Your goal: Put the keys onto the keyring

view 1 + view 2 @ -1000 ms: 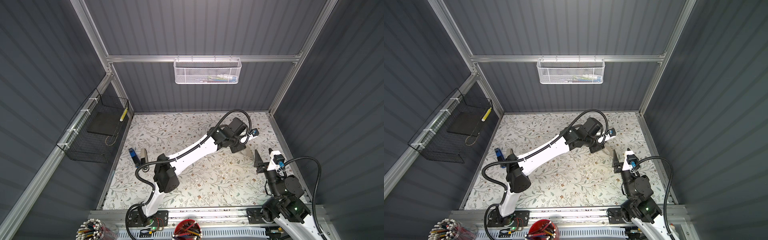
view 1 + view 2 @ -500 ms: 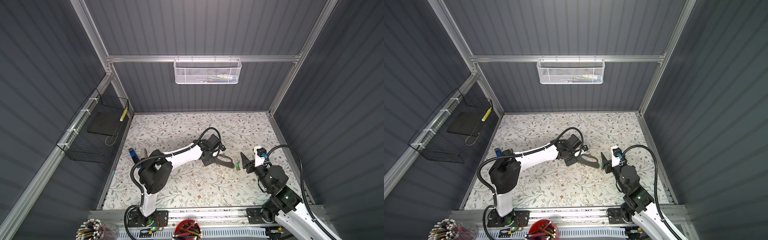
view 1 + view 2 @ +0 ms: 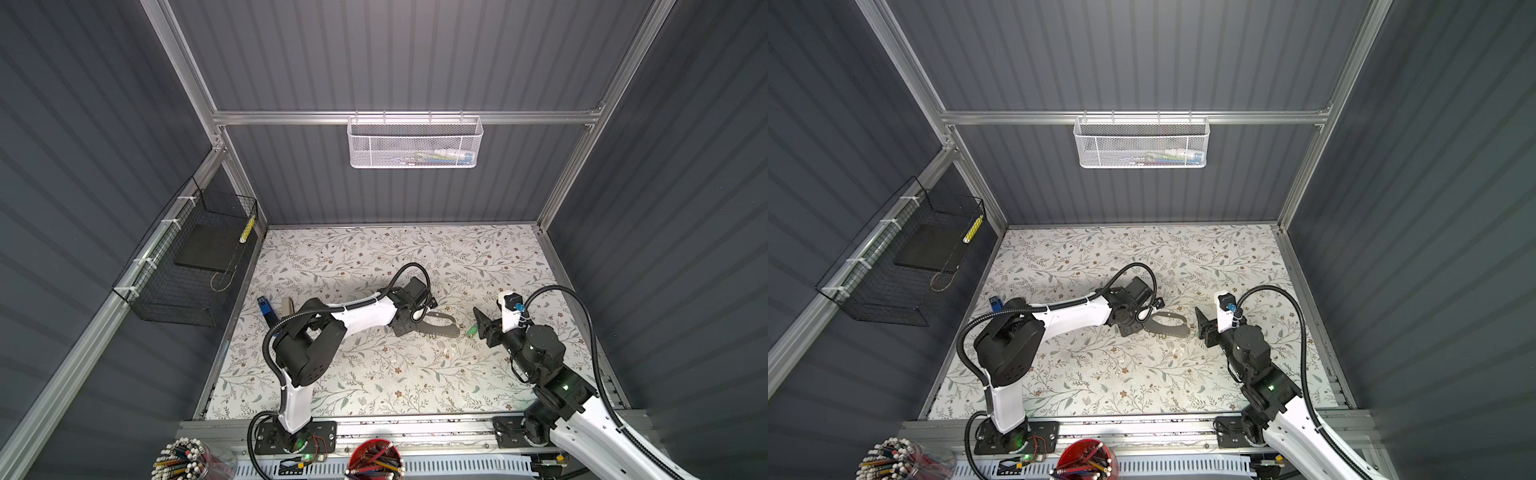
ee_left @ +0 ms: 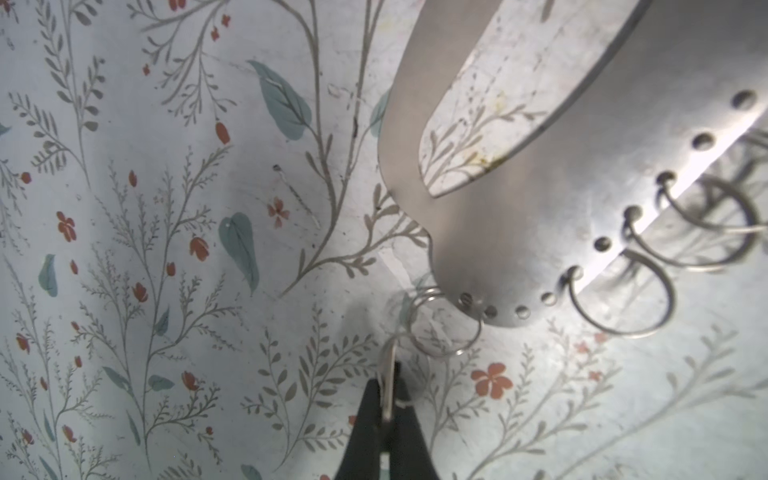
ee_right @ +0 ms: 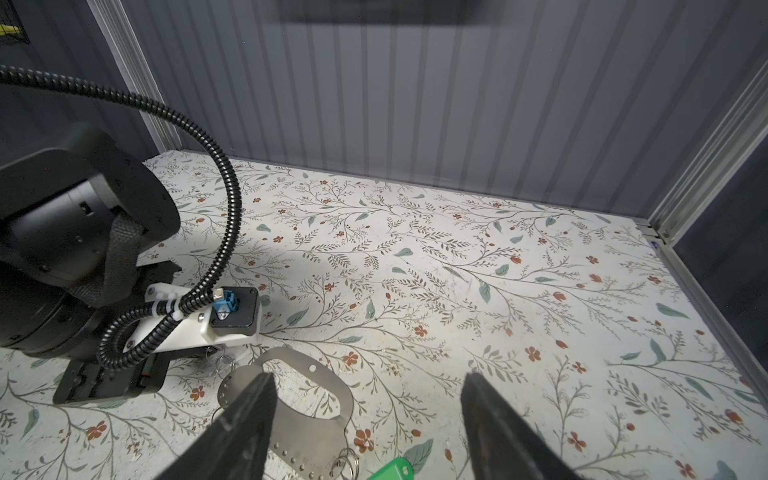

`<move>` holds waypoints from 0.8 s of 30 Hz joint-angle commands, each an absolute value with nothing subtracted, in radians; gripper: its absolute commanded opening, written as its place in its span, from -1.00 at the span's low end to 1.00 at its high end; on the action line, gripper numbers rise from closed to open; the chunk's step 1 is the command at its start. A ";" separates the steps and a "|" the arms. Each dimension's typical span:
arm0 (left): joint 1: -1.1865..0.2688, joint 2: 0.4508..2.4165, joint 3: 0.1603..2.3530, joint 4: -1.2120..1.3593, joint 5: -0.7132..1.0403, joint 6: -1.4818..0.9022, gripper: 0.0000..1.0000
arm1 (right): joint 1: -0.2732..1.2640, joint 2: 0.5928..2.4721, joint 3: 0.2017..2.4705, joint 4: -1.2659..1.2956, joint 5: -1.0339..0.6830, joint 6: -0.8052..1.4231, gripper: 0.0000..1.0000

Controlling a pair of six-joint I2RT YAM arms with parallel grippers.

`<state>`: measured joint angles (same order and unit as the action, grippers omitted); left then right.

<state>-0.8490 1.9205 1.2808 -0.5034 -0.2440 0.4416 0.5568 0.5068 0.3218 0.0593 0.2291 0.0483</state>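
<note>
Between grey walls (image 3: 395, 62), keyring (image 4: 519, 249) sits on floral tabletop (image 3: 374, 374).

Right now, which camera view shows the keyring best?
The left wrist view: the keyring is seen close up, with its row of holes and threaded wire rings sharp. The right wrist view shows its outline, partly behind the right hand's finger. In both top views it is a small grey shape.

The keyring (image 4: 519, 232) runs off the left wrist view's edge. The thin metal piece (image 4: 389, 357) pinched by the left gripper (image 4: 385, 390) shows only edge-on (key or not, unclear). The right wrist view's edge crops the green tag (image 5: 390, 468).
</note>
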 commanded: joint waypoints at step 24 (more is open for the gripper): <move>-0.836 1.891 1.261 -0.632 -0.312 0.487 -0.54 | 0.550 0.598 0.344 0.123 0.235 0.020 0.53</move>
